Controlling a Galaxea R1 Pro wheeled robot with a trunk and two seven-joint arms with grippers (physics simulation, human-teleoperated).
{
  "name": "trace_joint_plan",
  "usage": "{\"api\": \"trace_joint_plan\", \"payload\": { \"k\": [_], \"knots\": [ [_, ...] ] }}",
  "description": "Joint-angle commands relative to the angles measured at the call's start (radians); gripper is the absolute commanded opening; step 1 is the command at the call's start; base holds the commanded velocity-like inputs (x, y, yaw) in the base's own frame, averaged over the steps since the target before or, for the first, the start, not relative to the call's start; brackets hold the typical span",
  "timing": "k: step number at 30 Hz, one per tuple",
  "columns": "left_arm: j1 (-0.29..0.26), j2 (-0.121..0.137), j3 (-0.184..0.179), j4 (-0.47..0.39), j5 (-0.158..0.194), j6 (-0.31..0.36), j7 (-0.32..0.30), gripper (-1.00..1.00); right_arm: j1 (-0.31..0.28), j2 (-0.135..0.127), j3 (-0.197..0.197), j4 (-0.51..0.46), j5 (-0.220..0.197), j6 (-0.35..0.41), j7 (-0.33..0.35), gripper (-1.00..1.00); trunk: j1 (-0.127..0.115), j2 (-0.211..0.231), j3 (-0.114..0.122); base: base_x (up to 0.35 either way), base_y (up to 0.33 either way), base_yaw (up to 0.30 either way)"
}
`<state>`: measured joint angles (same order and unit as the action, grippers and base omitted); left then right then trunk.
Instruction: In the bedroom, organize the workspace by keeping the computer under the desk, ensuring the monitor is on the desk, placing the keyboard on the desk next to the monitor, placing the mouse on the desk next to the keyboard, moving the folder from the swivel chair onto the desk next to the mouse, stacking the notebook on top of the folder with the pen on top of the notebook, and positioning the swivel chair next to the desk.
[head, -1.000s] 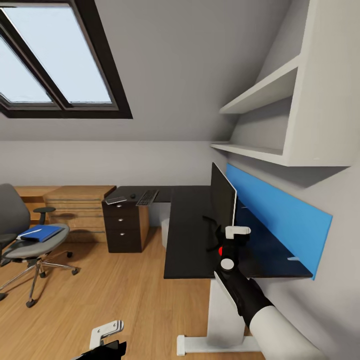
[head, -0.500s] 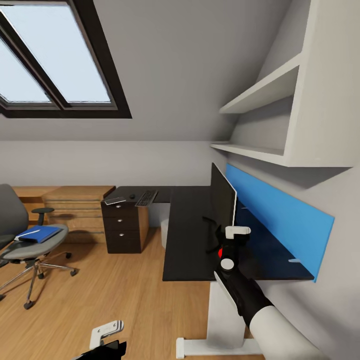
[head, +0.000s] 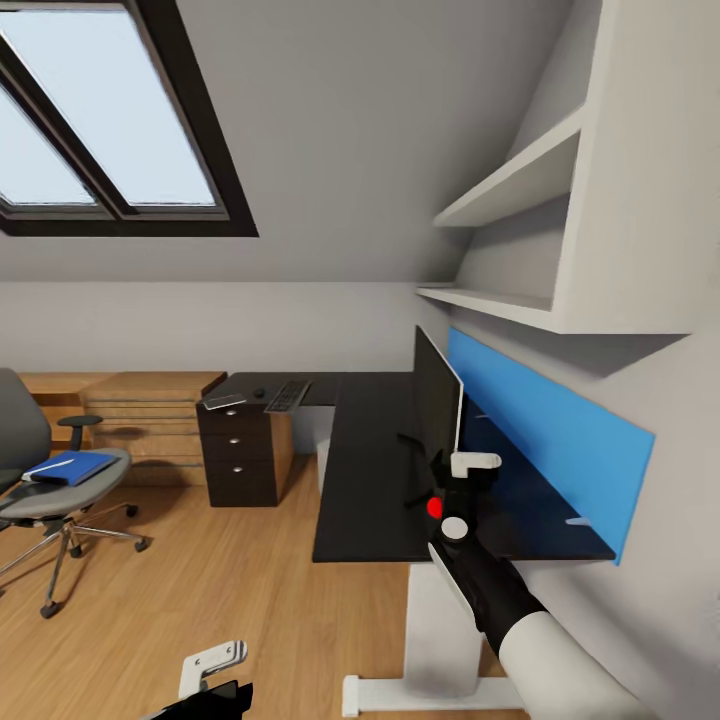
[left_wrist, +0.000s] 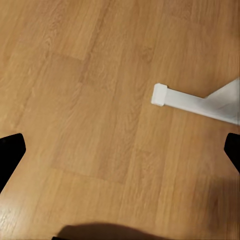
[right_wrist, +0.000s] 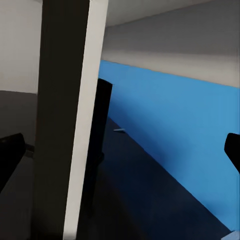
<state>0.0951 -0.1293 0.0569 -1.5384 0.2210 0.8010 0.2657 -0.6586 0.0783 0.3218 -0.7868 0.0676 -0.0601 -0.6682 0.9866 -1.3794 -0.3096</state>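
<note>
The black desk (head: 365, 470) runs along the right wall with its blue back panel (head: 545, 430). The monitor (head: 437, 400) stands on it, seen edge-on. My right gripper (head: 452, 478) is open at the monitor's near end; in the right wrist view the monitor's edge (right_wrist: 70, 120) stands between the wide-apart fingers of the gripper (right_wrist: 120, 150). The keyboard (head: 288, 395), mouse (head: 259, 392) and notebook (head: 225, 401) lie on the desk's far wing. The blue folder (head: 70, 467) rests on the swivel chair (head: 35, 500). My left gripper (head: 215, 672) hangs open over the floor. The computer is hidden.
A dark drawer unit (head: 240, 450) stands under the desk's far wing, beside a low light-wood unit (head: 150, 405). White wall shelves (head: 520, 190) hang above the desk. The desk's white foot (left_wrist: 192, 102) stands on the wood floor (head: 220, 590) under the desk's near end.
The whole picture has slid slightly left, so the camera has moved. Both arms keep their places in the view and nothing on the desk or chair has shifted.
</note>
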Motion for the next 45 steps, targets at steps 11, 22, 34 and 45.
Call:
{"api": "trace_joint_plan", "payload": {
  "k": [11,22,34,45],
  "knots": [
    [0.0,0.0,0.001,-0.002,0.011,0.003,0.007,1.0,-0.001,0.0,0.002,0.001,0.003,-0.001,-0.005,1.0,0.0,-0.001,-0.001,0.0,-0.019,0.0],
    [0.0,0.0,0.001,-0.002,0.011,0.004,0.007,1.0,-0.001,0.0,0.003,0.001,0.003,-0.001,-0.005,1.0,0.0,-0.001,-0.001,-0.076,0.0,0.0],
    [0.0,0.0,0.0,0.0,0.011,0.004,0.007,1.0,0.0,0.004,0.005,0.003,0.003,-0.002,-0.005,1.0,0.0,-0.001,-0.001,-0.336,0.0,0.0],
    [0.0,0.001,0.013,0.004,0.011,-0.019,0.007,1.0,0.029,0.007,0.008,-0.028,-0.001,-0.002,-0.003,1.0,0.0,-0.001,-0.001,-0.337,0.0,0.0]
  ]
}}
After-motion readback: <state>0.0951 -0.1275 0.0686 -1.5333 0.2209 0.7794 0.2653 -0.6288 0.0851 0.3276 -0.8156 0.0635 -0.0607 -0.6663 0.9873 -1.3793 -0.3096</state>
